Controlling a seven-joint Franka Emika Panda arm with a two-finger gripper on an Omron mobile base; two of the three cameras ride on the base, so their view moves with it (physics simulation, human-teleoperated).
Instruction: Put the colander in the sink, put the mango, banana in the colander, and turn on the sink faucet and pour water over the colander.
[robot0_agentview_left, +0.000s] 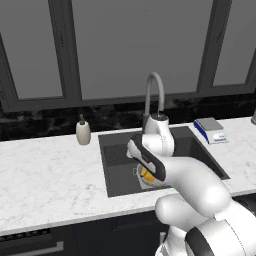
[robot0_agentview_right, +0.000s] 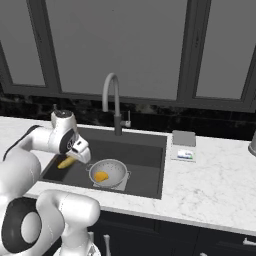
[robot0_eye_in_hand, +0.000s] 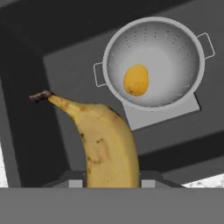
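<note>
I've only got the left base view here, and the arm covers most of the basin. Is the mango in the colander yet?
Observer: Yes, the mango lies inside the colander, near its middle.
Operator: And the banana?
Observer: The banana is gripped in the hand, above the sink floor, beside the colander, not over it.
Operator: Is water running?
Observer: No stream shows under the sink faucet spout in the right base view.
</note>
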